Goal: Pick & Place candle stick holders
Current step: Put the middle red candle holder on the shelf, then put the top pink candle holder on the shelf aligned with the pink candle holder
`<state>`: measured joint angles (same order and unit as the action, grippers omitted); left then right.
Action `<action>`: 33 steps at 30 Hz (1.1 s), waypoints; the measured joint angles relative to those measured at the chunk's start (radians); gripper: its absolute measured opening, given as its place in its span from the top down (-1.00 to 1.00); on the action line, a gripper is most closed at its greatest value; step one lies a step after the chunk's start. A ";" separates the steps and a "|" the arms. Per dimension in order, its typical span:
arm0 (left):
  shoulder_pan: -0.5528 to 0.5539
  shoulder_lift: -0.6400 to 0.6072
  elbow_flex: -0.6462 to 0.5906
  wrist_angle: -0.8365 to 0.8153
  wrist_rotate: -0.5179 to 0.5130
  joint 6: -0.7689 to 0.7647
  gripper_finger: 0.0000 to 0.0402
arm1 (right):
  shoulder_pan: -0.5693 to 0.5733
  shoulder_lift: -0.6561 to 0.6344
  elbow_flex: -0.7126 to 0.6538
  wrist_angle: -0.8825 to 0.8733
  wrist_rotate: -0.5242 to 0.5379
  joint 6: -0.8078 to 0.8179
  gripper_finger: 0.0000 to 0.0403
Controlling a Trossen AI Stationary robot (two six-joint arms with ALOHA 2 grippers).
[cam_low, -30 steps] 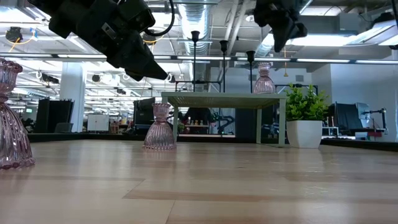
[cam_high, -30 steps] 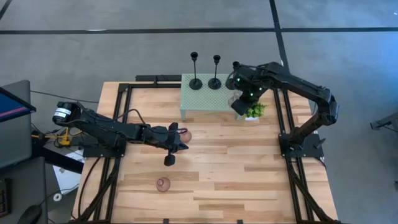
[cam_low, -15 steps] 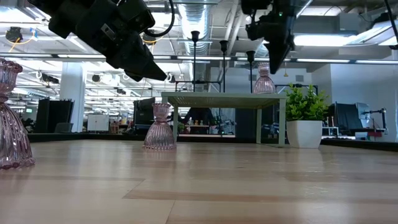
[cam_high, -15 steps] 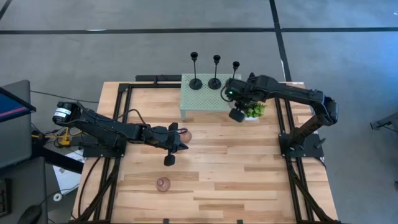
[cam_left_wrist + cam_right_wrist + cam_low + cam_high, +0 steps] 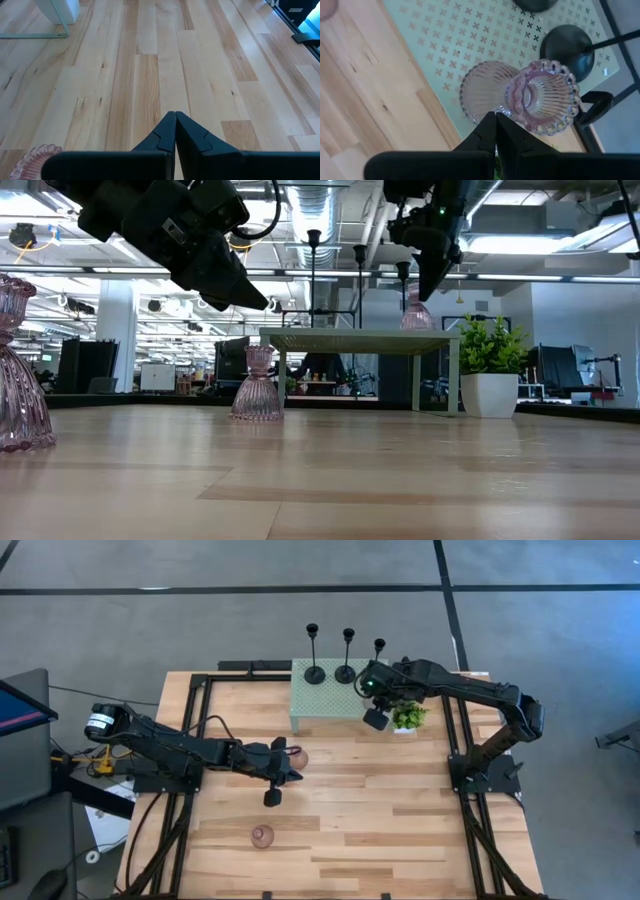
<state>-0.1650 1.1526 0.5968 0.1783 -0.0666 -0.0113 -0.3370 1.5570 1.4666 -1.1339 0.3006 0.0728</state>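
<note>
At the left side of the table (image 5: 330, 840), we see our left gripper (image 5: 272, 798) held above the boards with its fingers pressed together on nothing; we judge it parked there because two pink holders sit within easy reach. One pink holder (image 5: 262, 835) stands nearer the front edge, and another (image 5: 300, 757) stands just beside the left arm's wrist, short of the stand.

Moving right, the pale green mesh stand (image 5: 325, 697) carries the black holders along its rear edge: first stem (image 5: 313, 652), second stem (image 5: 347, 653), third stem (image 5: 379, 655). Lined up at the back, they leave the front of the stand free for the squat ones.

On the stand's right corner, a third pink holder (image 5: 520, 97) stands upright. Our right gripper (image 5: 375, 719) hovers just above and beside it, fingers closed and empty, so we judge this piece delivered. The potted plant (image 5: 408, 718) sits just to the right, which crowds that corner.
</note>
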 joint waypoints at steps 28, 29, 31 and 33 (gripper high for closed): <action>0.000 -0.109 -0.014 -0.211 -0.088 0.135 0.98 | 0.305 -0.411 -0.328 0.188 -0.011 0.265 1.00; 0.000 -0.130 -0.032 -0.213 -0.092 0.138 0.98 | 0.325 -0.431 -0.362 0.229 -0.005 0.269 1.00; 0.000 -0.168 -0.077 -0.215 -0.109 0.138 0.98 | 0.364 -0.461 -0.428 0.300 0.023 0.277 1.00; 0.000 -0.212 -0.131 -0.213 -0.160 0.138 0.98 | 0.397 -0.481 -0.489 0.367 0.056 0.281 1.00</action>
<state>-0.1654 0.9407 0.4659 -0.0344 -0.2261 0.1269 0.0595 1.0764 0.9776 -0.7674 0.3570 0.3534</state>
